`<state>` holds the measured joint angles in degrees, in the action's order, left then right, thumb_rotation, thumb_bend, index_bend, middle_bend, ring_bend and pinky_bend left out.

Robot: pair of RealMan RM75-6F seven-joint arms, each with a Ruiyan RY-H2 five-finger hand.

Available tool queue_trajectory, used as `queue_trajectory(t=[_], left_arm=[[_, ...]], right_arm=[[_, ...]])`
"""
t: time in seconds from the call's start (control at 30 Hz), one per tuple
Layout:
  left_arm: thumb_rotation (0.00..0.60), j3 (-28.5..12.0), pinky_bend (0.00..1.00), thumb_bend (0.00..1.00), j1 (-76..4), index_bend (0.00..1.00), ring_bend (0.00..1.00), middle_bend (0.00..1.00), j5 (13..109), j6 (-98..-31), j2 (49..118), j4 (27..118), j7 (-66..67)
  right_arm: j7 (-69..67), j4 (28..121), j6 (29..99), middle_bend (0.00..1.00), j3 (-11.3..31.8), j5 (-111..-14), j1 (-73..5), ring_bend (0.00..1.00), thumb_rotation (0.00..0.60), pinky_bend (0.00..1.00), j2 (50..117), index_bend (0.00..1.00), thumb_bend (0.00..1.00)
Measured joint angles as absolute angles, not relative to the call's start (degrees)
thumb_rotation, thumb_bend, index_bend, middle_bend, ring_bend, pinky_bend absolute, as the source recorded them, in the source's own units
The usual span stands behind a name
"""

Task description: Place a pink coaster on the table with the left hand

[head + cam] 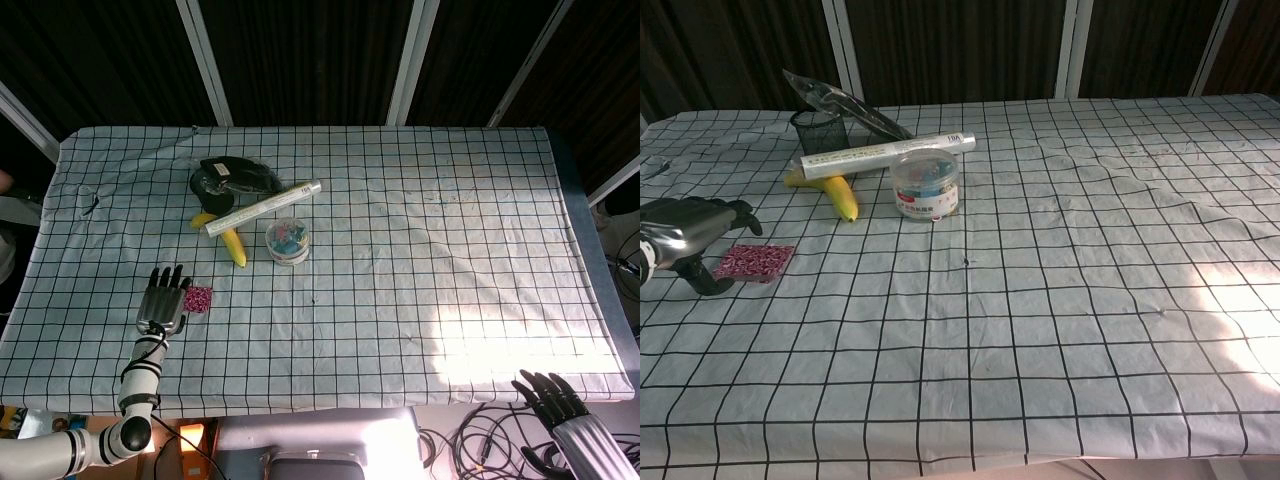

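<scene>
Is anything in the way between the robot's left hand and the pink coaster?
No, nothing visible. The pink coaster lies flat on the checkered table, right beside the left hand, with nothing between them. The banana and the round tub sit farther back, well clear.

A table [420,260] in a white cloth with a black grid carries everything at its far left. A pink coaster [198,298] lies flat nearest. Beyond it sit a banana [232,244], a round clear tub [287,241], a foil-wrapped roll [264,207] and a black mesh cup [819,131].
</scene>
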<state>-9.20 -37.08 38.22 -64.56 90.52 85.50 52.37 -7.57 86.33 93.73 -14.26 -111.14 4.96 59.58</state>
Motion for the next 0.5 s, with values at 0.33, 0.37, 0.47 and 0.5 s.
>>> queue_trajectory(t=[0.33, 0.37, 0.47, 0.5], left_arm=[[0.6, -8.0, 0.0, 0.37, -38.2, 0.25, 0.0, 0.0, 38.2, -63.1, 91.8, 82.3, 51.0], [0.6, -7.9, 0.0, 0.37, -38.3, 0.27, 0.0, 0.0, 38.3, -63.1, 92.0, 82.0, 50.9], [0.6, -7.7, 0.0, 0.36, -38.5, 0.32, 0.0, 0.0, 38.7, -63.2, 92.3, 81.4, 50.5], [0.6, -7.7, 0.0, 0.36, -38.6, 0.33, 0.0, 0.0, 38.7, -63.2, 92.3, 81.3, 50.3]], right_arm=[[-8.1, 85.9, 94.5, 0.0, -14.2, -110.8, 5.4, 0.0, 0.6, 0.0, 59.6, 0.0, 0.2], [-8.1, 85.8, 94.5, 0.0, -14.2, -110.8, 5.4, 0.0, 0.6, 0.0, 59.6, 0.0, 0.2], [-8.0, 85.8, 94.4, 0.0, -14.2, -110.6, 5.5, 0.0, 0.6, 0.0, 59.6, 0.0, 0.2], [-8.0, 85.8, 94.4, 0.0, -14.2, -110.6, 5.5, 0.0, 0.6, 0.0, 59.7, 0.0, 0.2]])
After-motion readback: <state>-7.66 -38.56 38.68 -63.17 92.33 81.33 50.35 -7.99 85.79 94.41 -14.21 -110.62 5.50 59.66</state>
